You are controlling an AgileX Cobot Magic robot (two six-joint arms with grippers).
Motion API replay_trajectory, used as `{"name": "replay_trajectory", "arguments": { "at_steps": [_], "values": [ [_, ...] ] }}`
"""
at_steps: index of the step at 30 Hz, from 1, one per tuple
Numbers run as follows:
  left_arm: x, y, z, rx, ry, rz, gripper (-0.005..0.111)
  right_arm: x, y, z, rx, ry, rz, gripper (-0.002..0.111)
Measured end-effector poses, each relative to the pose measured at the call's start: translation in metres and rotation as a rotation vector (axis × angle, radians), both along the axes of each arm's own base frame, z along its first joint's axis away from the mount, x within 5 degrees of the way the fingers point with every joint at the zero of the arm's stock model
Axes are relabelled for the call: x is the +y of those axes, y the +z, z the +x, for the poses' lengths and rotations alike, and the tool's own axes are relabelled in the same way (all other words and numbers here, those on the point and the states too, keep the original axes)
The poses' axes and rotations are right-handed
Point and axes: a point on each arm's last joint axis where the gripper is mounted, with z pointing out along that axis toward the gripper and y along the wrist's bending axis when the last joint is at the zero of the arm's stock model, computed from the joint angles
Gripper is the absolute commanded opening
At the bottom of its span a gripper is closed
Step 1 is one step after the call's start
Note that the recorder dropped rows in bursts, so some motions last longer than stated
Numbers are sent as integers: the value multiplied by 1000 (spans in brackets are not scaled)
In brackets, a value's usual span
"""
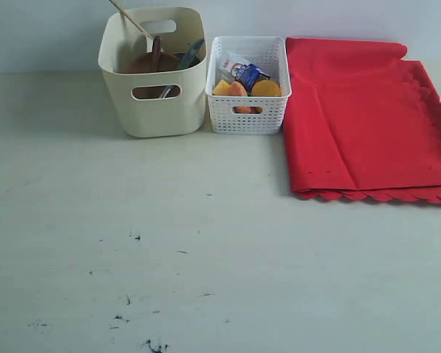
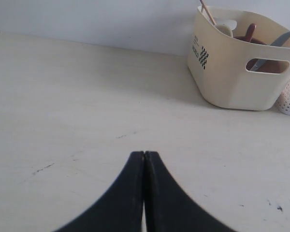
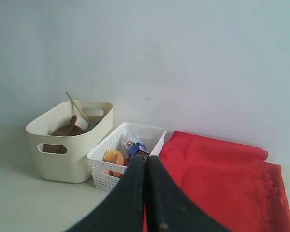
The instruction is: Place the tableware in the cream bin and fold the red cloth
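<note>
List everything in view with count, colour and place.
bin: one, cream, table's back left
plate: one, brown, in bin
spoon: one, dark brown, in bin
knife: one, grey, in bin
chopsticks: count unclear, pale, in bin
basket: one, white, right of bin
carton: one, blue-white, in basket
food: several pieces, yellow-orange, in basket
cloth: one, red, right of basket
table: one, off-white, under everything
left gripper: one, black, shut, empty
right gripper: one, black, shut, empty

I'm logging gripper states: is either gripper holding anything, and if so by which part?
Nothing is held: the left gripper and right gripper each have their jaws shut flat together, with nothing between.
</note>
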Motion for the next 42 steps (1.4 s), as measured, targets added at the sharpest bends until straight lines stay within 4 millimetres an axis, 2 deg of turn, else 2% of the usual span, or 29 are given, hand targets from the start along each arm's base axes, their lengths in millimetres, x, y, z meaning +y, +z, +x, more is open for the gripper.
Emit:
{"name": "replay_trajectory", "arguments": {
  "at_steps": [6,20,29,42],
  "values": [
    [0,0,0,0,0,0,0,-1,-31,9,-7,-43,7,0],
    [0,0,0,0,0,0,0,-12,-106,11,1,-216,-47,0],
    [0,0,0,0,0,0,0,-13,-107,10,-13,-231,-53,0],
    [0,0,0,0,0,0,0,-12,-120,6,117,-215,-83,0]
  ]
}}
